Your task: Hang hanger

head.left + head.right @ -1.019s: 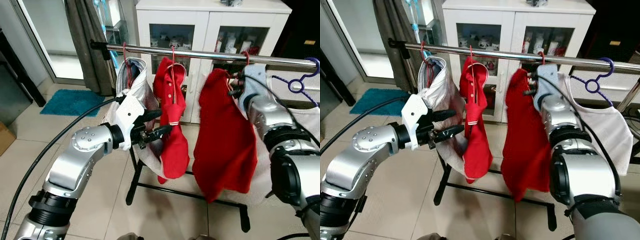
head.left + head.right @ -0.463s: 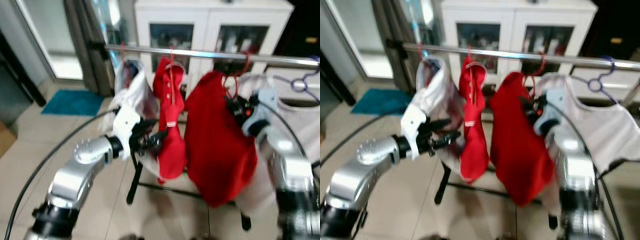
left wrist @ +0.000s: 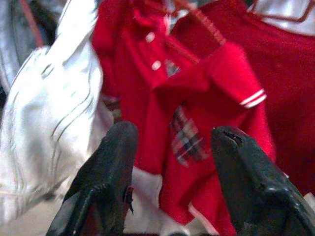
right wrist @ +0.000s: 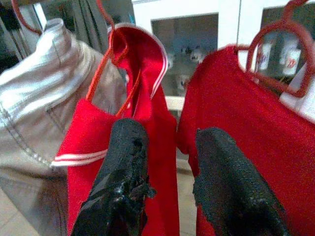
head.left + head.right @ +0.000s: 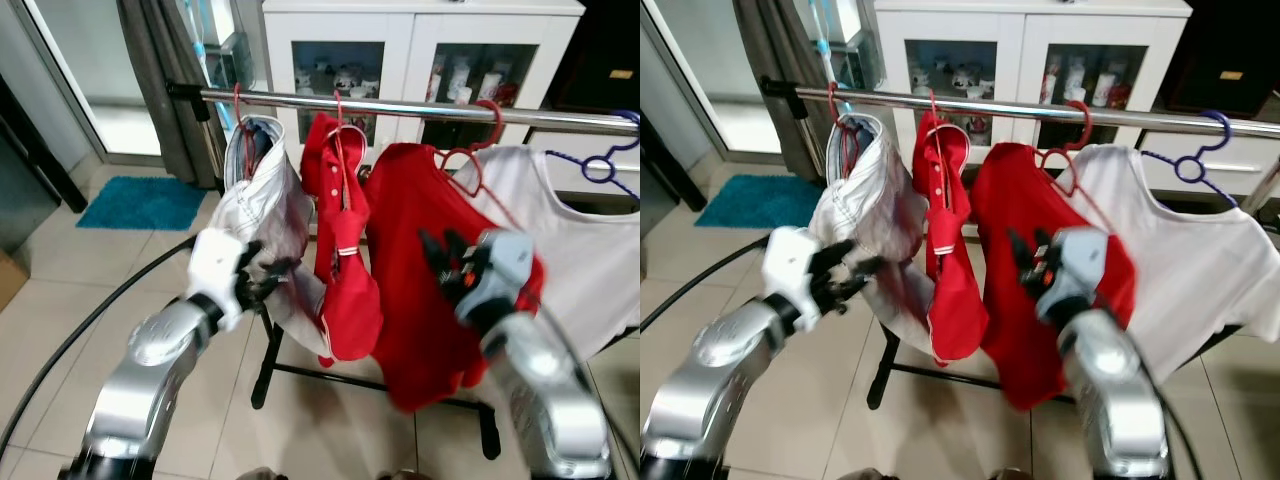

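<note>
Centrally, a red hanger (image 5: 478, 148) carrying a red shirt (image 5: 425, 260) is shown hooked over the metal rail (image 5: 400, 106), between a red polo shirt (image 5: 345, 240) on the left and a white T-shirt (image 5: 590, 250) on the right. The right end effector (image 5: 440, 262) is held in front of the red shirt, fingers spread and empty. The left end effector (image 5: 268, 278), likewise spread, is raised before a white garment (image 5: 262, 210) at far left.

both silver arms reach forward at chest height. the left pincer (image 3: 170, 147) holds its fingers apart, and the right pincer (image 4: 167, 147) is parted too, gripping nothing.
</note>
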{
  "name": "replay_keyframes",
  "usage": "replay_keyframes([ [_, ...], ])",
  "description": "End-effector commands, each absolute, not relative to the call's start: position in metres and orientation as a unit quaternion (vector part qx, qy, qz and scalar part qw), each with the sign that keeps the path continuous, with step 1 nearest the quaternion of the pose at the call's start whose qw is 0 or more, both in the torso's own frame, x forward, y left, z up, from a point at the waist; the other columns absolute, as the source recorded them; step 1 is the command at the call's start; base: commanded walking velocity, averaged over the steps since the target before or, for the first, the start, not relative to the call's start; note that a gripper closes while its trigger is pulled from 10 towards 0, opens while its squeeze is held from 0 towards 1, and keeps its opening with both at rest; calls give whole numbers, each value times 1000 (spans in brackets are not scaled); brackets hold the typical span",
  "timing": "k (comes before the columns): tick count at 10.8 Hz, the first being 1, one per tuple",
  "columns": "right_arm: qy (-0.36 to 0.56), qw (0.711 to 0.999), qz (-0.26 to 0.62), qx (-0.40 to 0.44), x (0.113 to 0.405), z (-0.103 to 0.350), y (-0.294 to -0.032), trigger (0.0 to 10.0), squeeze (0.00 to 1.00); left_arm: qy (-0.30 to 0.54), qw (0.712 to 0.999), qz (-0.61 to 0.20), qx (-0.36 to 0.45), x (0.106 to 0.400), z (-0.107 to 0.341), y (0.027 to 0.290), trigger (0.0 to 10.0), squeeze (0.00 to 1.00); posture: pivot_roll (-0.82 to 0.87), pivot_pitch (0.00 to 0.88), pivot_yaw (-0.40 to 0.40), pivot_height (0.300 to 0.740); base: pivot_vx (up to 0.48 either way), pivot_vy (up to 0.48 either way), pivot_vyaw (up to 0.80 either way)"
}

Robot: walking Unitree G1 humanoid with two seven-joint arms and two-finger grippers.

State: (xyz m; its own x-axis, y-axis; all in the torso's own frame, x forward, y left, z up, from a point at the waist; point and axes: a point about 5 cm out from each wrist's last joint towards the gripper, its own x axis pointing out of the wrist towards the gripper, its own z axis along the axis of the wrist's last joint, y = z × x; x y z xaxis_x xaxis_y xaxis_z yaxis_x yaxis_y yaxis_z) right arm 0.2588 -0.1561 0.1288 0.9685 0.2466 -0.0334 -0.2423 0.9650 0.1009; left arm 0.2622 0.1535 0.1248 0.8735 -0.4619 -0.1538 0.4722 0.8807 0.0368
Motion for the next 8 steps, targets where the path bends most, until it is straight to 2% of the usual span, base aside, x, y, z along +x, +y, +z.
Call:
replay_keyframes([
  [1, 28, 992, 111, 48, 258, 126, -157, 10000, 0, 61, 968, -238, 51, 260, 126, 152, 10000, 0, -84, 42, 49, 740, 0, 0, 0],
  [8, 28, 992, 111, 48, 258, 126, -157, 10000, 0, 61, 968, -238, 51, 260, 126, 152, 10000, 0, -84, 42, 49, 740, 0, 0, 0],
])
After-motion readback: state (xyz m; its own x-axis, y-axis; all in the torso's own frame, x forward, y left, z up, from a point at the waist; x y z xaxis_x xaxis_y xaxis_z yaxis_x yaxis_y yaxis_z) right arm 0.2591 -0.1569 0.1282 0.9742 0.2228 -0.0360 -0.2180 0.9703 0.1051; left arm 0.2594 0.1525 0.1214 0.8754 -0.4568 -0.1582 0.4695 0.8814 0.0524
